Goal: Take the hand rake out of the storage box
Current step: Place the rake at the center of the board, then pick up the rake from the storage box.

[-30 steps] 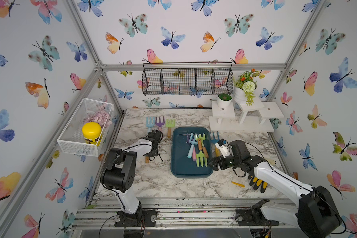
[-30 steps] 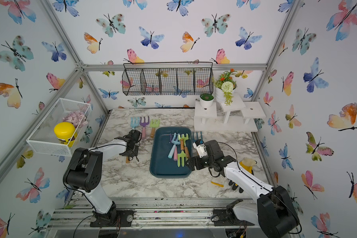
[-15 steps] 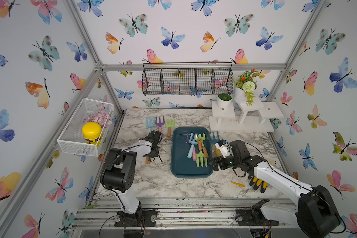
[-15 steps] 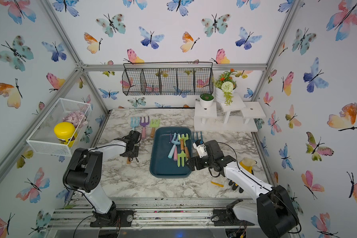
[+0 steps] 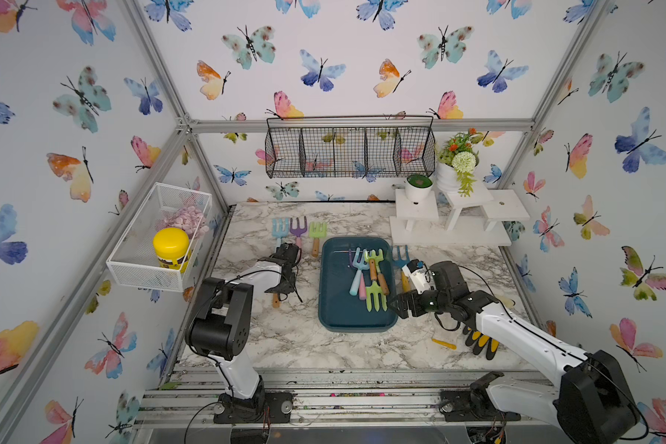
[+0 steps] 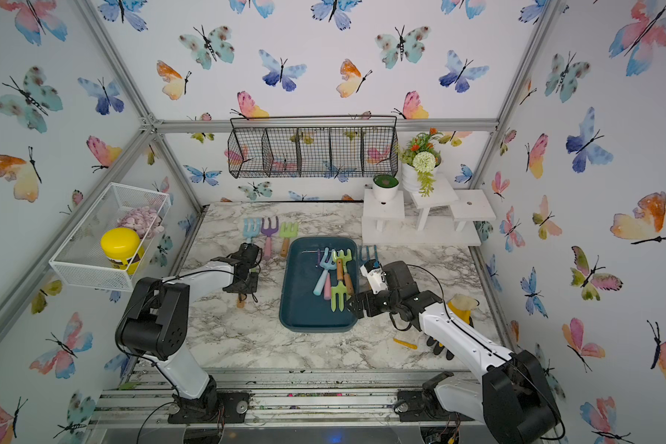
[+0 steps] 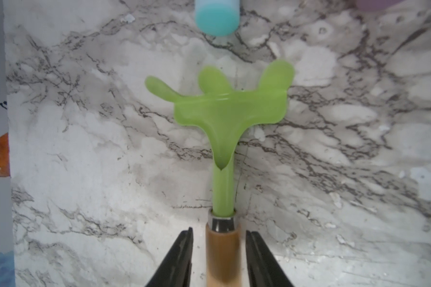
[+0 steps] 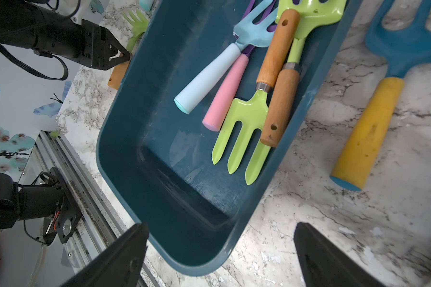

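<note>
The dark teal storage box lies mid-table and holds several hand rakes: a light blue one, a purple one with a pink handle, and two green ones with wooden handles. Left of the box, a green hand rake with a wooden handle lies flat on the marble. My left gripper straddles that handle, open, with a gap on each side. My right gripper stands wide open over the box's near right corner, holding nothing.
Three rakes lie in a row behind the left gripper. A dark blue rake with a yellow handle lies right of the box. Black-and-yellow gloves are by the right arm. A white riser with plants stands at the back right.
My left gripper's jaws have parted from the wooden handle, which stays on the marble. Neither arm has visibly shifted.
</note>
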`<state>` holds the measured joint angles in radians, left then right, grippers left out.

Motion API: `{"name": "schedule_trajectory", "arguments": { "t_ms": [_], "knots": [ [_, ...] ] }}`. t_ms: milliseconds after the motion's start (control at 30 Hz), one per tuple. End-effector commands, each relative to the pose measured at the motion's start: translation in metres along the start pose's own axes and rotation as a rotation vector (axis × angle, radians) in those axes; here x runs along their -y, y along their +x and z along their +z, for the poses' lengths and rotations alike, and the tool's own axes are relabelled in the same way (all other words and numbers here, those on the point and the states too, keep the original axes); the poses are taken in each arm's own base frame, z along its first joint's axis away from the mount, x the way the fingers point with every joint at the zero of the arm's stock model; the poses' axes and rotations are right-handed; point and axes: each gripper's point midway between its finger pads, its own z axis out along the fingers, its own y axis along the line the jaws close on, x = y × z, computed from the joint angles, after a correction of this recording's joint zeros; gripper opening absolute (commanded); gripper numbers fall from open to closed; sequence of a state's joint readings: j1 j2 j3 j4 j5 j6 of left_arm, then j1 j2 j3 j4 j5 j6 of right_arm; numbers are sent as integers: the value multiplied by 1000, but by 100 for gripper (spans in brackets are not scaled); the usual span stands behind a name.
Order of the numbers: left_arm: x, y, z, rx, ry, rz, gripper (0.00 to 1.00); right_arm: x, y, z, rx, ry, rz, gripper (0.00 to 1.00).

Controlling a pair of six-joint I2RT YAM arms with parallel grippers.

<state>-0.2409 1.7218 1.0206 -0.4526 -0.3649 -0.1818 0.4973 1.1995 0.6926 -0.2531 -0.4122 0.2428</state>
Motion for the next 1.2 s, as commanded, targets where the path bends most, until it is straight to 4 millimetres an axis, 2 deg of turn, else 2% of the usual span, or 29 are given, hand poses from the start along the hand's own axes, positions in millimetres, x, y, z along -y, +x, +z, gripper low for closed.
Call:
{"name": "schedule_trajectory", "arguments": {
  "t_ms": [0,133,167,200,233,267,300,500,767,900,1167],
  "knots": [
    [-5,-5,-13,35,17,-25,48,-3,1,-1,5,-13,-7,98],
    [-3,-10,-21,58,42,-33,55,-3,1,-1,5,-13,-9,98],
    [-1,-11,-25,68,67,-33,60,-3,0,-1,7,-14,-10,98],
    [1,-12,-29,80,89,-37,72,-3,1,-1,7,-13,-10,98],
    [0,-15,-36,99,98,-51,88,-3,1,-1,7,-14,-9,98],
    [-2,-17,-42,120,97,-58,96,-3,1,-2,9,-12,-11,98],
    [-3,-19,-49,146,96,-64,98,-3,0,-2,12,-13,-12,98],
    [4,-37,-100,280,169,-85,98,-3,-3,-7,34,1,-17,98],
    [17,-40,-160,422,394,-117,98,-2,-9,-15,73,28,-28,98],
    [23,-38,-175,459,428,-124,98,-1,-11,-16,75,38,-32,98],
    [46,-27,-177,392,532,-169,98,5,-15,-19,94,80,-35,98]
  ]
}}
